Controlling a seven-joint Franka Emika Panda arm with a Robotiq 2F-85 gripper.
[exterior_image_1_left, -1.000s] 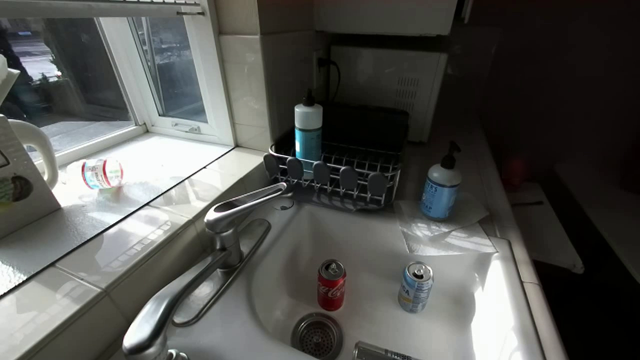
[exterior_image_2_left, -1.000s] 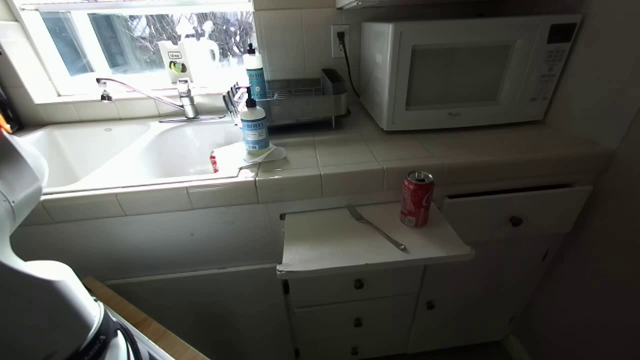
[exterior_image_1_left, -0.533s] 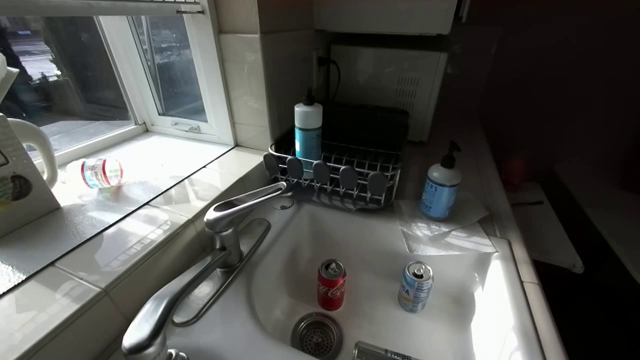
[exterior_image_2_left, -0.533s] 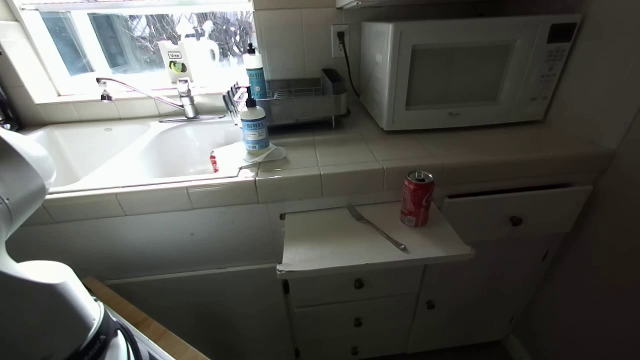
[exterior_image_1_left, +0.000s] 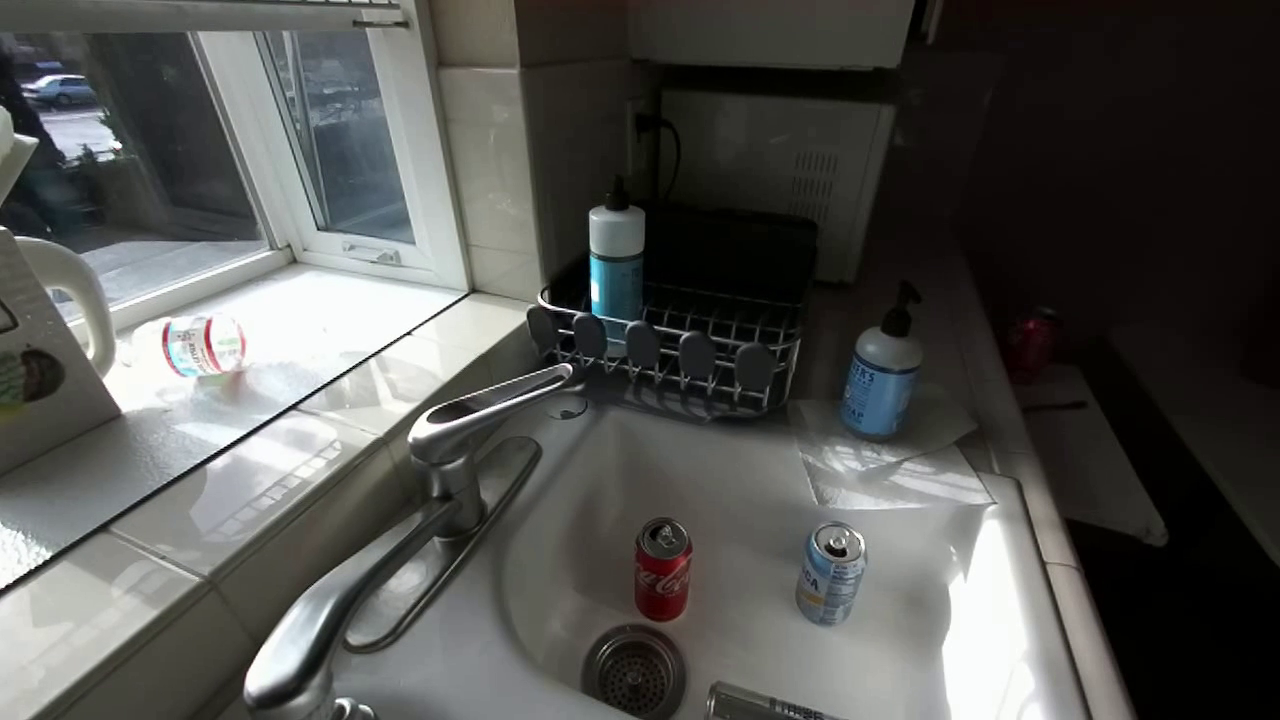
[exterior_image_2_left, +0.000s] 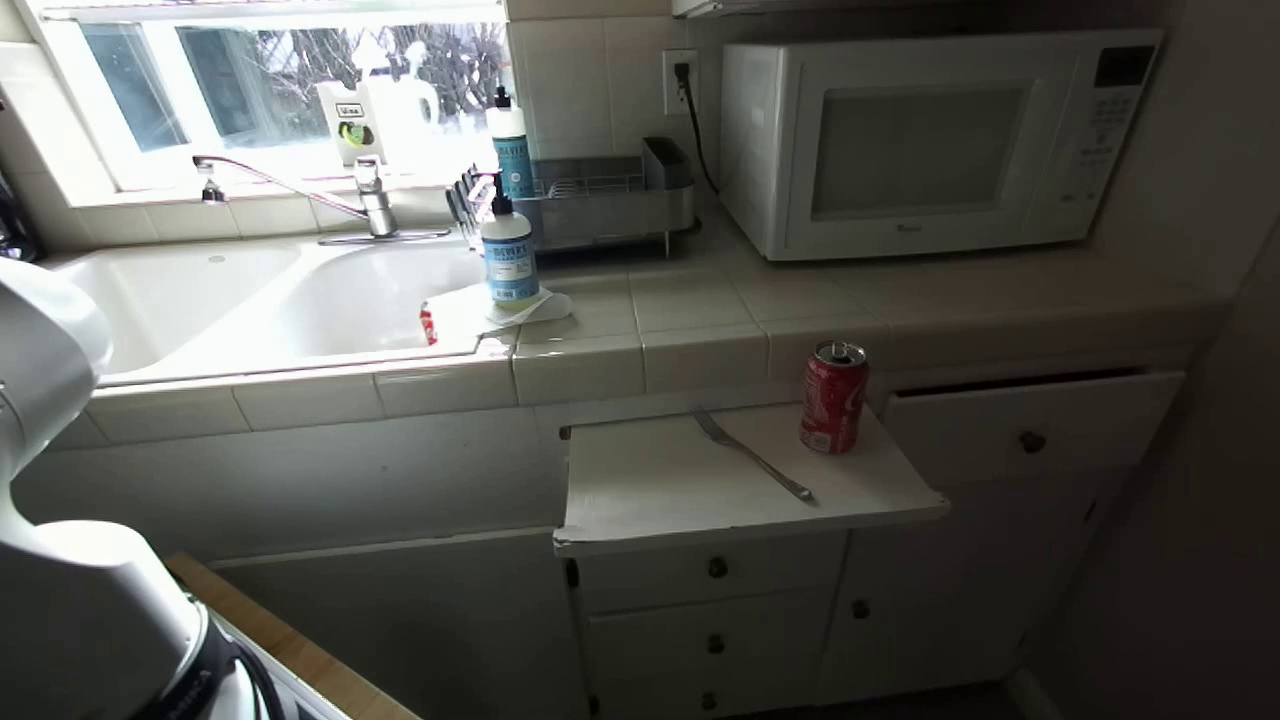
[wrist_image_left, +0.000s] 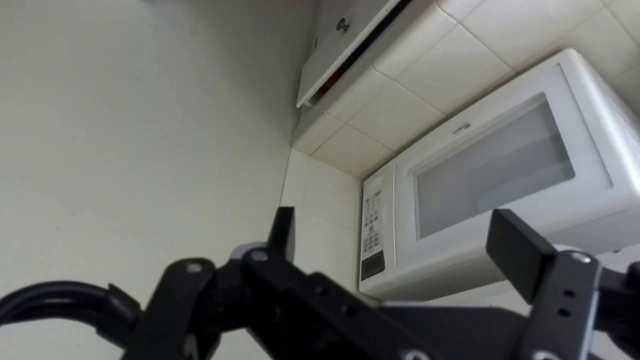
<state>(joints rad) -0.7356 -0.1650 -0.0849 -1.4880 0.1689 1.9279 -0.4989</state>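
In the wrist view my gripper (wrist_image_left: 395, 225) stands open, its two black fingers wide apart with nothing between them. Beyond the fingertips is the white microwave (wrist_image_left: 405, 250), upside down in this picture and apart from the fingers. The white arm (exterior_image_2_left: 90, 610) fills the left edge of an exterior view; its gripper lies outside both exterior views. A red can (exterior_image_2_left: 833, 400) stands upright beside a fork (exterior_image_2_left: 755, 460) on a pull-out board (exterior_image_2_left: 640, 490). In the sink (exterior_image_1_left: 740, 480) a red can (exterior_image_1_left: 663, 580) and a light blue can (exterior_image_1_left: 832, 585) stand upright.
A silver object (exterior_image_1_left: 760, 702) lies by the drain. A faucet (exterior_image_1_left: 455, 490) rises at the sink's back edge. Soap bottles (exterior_image_1_left: 880, 385) and a dish rack (exterior_image_1_left: 642, 345) stand near it. A drawer (exterior_image_2_left: 1030, 420) below the counter is slightly pulled out.
The arm at the left edge has shifted slightly right and lower since a second ago, mostly in the first half second. An orange bit there has gone from view. The cans have not moved.
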